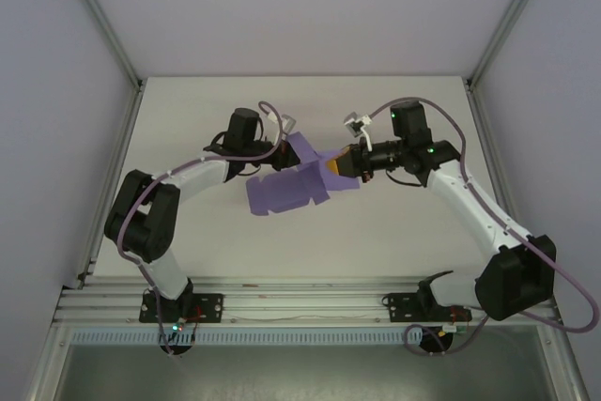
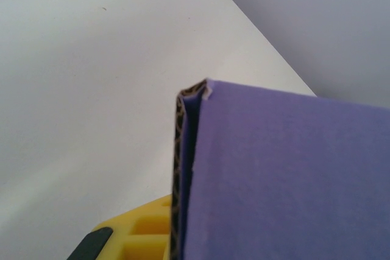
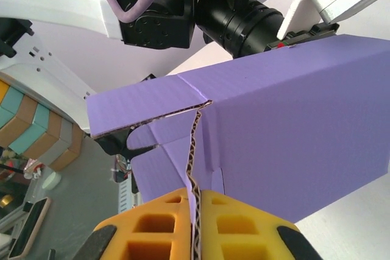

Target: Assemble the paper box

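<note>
The paper box (image 1: 291, 190) is a purple die-cut corrugated sheet with flaps, held up over the middle of the white table between both arms. My right gripper (image 1: 336, 164) comes in from the right. In the right wrist view its yellow fingers (image 3: 152, 229) are shut on the sheet's brown edge, the gripper (image 3: 195, 231) clamping the paper box (image 3: 292, 132). My left gripper (image 1: 289, 143) meets the sheet's upper left part. In the left wrist view one yellow finger (image 2: 140, 232) presses against the folded paper box (image 2: 286, 175); the other finger is hidden behind the purple.
The white table (image 1: 394, 223) is bounded by aluminium frame posts at both sides and a rail (image 1: 310, 302) at the near edge. The left arm's black wrist (image 3: 231, 10) hangs close above the sheet. Coloured blocks (image 3: 36, 132) lie off the table.
</note>
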Available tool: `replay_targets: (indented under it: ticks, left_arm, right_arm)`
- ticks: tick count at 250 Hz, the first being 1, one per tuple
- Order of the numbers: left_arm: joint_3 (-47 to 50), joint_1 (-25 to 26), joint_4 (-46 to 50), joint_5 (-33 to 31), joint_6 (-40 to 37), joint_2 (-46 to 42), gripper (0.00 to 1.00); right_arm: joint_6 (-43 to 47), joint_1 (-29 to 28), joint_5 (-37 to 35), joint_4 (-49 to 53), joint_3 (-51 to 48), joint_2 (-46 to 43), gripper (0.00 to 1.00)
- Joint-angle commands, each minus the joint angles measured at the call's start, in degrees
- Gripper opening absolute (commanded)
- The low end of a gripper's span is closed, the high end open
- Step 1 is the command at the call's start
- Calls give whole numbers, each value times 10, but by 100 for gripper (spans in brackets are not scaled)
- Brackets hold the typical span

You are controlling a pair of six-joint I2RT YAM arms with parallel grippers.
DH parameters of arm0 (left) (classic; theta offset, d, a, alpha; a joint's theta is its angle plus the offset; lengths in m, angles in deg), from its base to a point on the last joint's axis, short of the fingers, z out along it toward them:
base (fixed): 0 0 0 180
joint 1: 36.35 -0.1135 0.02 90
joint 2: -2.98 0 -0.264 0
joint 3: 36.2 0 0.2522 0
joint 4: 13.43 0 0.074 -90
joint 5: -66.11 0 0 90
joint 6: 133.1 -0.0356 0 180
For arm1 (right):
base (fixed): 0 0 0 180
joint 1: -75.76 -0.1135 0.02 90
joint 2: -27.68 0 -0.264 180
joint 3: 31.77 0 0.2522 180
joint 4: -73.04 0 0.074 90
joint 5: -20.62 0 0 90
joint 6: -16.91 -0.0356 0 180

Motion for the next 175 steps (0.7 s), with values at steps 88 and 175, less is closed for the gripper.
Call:
replay_targets:
  ticks: [88, 175]
  left_arm:
    - [43, 8, 68, -399, 41, -90, 0]
    - [54, 22, 71, -449, 51, -110, 0]
  right_arm:
    - [-98, -6, -338, -47, -53, -159, 100]
    - [-154, -12, -417, -88, -2, -89, 100]
